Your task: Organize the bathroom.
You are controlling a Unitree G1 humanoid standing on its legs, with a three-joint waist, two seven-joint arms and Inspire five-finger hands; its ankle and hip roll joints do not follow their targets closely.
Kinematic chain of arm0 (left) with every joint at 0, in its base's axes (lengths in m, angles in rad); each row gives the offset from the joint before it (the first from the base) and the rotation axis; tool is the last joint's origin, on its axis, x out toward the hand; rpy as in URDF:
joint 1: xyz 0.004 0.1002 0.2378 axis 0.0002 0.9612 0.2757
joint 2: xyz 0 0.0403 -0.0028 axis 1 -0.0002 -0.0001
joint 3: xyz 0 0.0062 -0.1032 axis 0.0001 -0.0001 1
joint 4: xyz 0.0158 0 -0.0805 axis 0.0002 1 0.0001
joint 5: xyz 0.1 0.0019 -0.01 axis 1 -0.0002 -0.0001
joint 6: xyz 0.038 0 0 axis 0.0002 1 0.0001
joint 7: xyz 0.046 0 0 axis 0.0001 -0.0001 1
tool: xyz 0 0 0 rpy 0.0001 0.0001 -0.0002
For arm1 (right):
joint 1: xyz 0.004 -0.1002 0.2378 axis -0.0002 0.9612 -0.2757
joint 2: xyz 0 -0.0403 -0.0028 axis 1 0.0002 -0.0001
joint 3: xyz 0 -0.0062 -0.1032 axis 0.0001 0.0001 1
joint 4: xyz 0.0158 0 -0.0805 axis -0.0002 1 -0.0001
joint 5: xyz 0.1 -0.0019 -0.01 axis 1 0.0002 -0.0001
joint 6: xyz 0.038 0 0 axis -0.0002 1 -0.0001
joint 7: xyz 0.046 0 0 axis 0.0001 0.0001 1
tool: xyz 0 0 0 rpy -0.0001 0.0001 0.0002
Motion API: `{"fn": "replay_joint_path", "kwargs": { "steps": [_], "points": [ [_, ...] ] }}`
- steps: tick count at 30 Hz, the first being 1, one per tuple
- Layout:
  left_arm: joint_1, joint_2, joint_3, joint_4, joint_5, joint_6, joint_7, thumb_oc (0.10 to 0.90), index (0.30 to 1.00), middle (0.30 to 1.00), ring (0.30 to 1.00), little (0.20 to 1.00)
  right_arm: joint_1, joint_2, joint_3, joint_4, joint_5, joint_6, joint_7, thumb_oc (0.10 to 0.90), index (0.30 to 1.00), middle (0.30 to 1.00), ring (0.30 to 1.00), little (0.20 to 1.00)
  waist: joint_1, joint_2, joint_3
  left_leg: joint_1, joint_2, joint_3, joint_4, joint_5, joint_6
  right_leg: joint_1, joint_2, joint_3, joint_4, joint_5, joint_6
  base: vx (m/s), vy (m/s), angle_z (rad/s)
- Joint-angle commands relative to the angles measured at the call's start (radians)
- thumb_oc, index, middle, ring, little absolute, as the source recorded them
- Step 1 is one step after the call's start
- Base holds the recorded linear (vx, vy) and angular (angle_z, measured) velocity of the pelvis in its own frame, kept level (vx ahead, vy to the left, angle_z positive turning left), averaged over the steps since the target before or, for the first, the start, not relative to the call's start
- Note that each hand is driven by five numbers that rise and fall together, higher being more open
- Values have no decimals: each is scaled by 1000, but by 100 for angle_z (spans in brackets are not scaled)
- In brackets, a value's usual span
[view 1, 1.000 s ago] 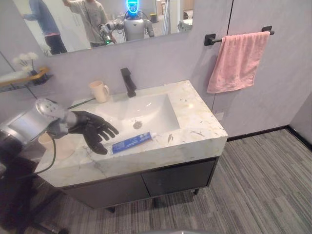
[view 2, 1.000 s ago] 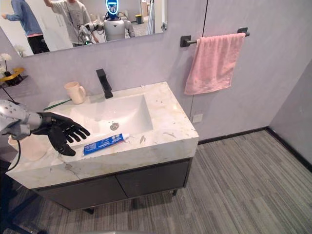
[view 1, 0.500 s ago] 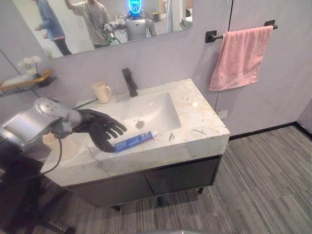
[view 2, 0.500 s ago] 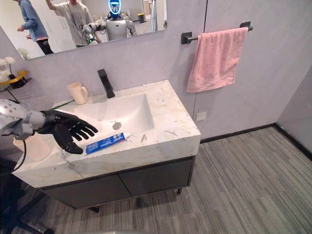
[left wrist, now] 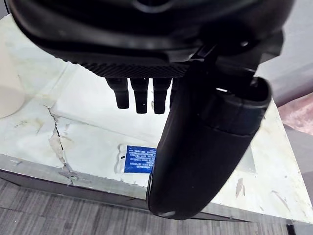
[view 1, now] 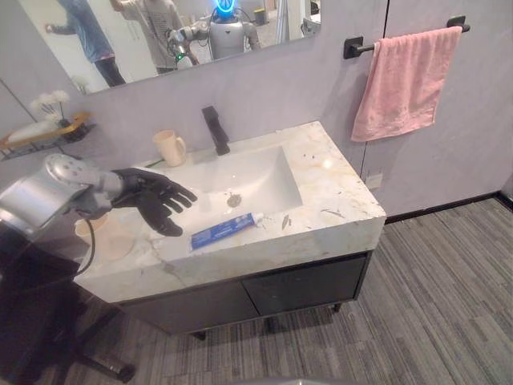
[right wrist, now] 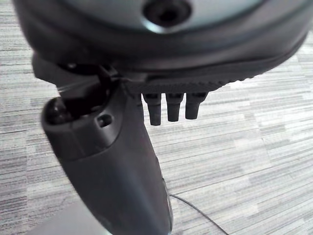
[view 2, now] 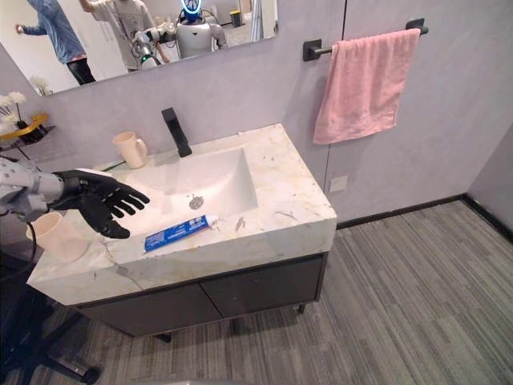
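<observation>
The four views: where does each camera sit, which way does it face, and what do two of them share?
Left eye view: on the head, looking down at the marble counter; left hand open above it.
Right eye view: beside it, same scene.
Left wrist view: on the left wrist, facing past the hand to the toothpaste tube.
Right wrist view: on the right wrist, facing the striped floor; right hand open.
Shared: the tube.

No writing can be read anywhere. The blue toothpaste tube point(view 1: 224, 230) lying on the counter point(view 1: 337, 210) carries white print — too small to make out — and the mug point(view 1: 169, 147) shows no lettering.
</observation>
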Motion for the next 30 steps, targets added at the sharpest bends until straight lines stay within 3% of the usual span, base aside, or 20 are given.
{"fn": "replay_joint_path", "kwargs": {
  "steps": [1,16,30],
  "points": [
    [-173,80,137,49,-22,-1,37,800,900,900,900,900,-1,-71,-17,61,-17,18,-28,800,900,900,900,900,2,22,14,19,33,53,4,-4,28,-41,-53,-22,30,-17,40,12,34,0],
    [-109,58,178,17,-44,38,61,800,900,900,900,900,21,-100,-37,55,-35,-38,-49,800,900,900,900,900,-18,41,40,24,24,60,9,1,30,-46,-57,-4,49,-24,37,5,4,0],
    [-42,18,249,86,-93,31,183,800,900,900,900,900,46,-116,-45,10,-82,-134,-104,800,900,900,900,900,-36,48,52,15,21,60,11,0,32,-62,-59,0,61,-30,35,0,2,0]
  ]
}}
